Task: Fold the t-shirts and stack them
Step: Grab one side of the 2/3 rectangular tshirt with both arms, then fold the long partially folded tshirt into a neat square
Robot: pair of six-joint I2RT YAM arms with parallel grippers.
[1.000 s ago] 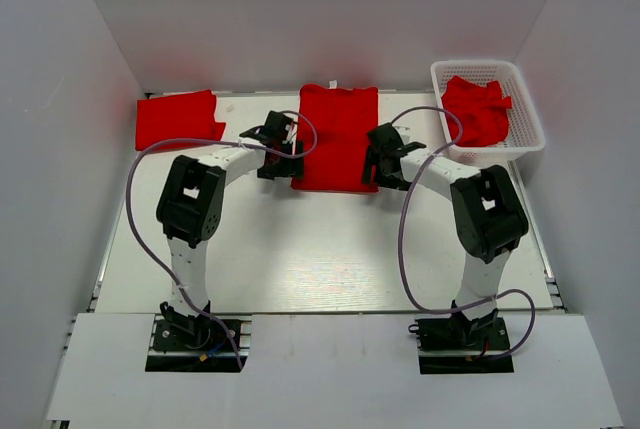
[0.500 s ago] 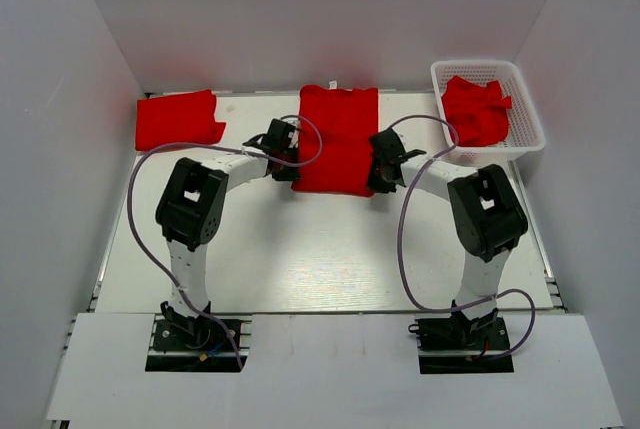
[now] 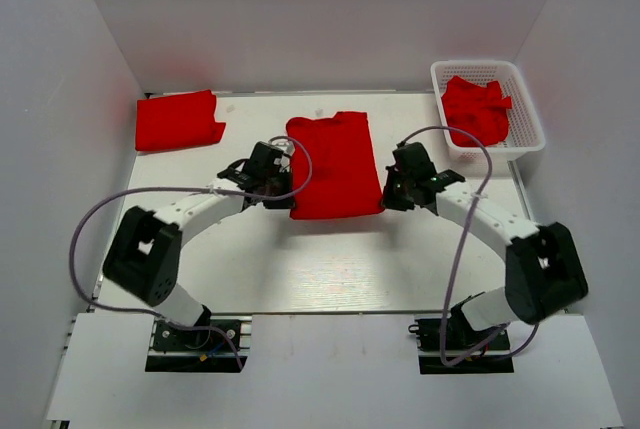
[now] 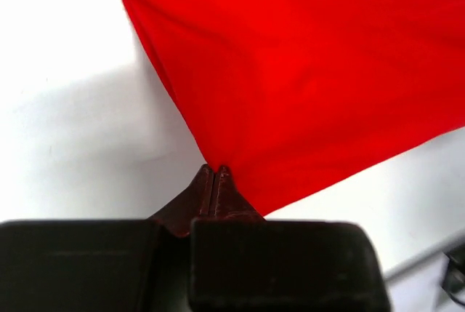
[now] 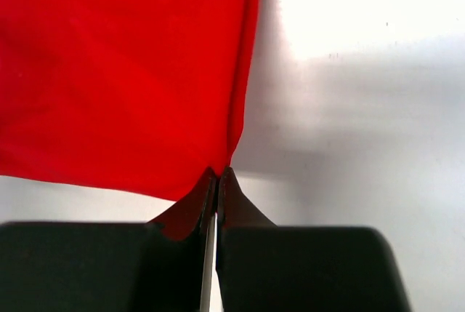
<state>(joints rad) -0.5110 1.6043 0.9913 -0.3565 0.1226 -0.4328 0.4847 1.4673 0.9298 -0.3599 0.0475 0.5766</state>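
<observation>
We see the left gripper (image 4: 216, 175) and right gripper (image 5: 218, 175), jaws pressed together, each pinching a side edge of the red t-shirt (image 3: 333, 164), which lies mid-table between a folded shirt (image 3: 178, 120) and the basket (image 3: 524, 119)

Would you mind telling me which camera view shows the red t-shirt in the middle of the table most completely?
The top external view: the whole t-shirt is in frame, between left claw and right claw. Each wrist view shows only the cloth edge its own claw pinches.
</observation>
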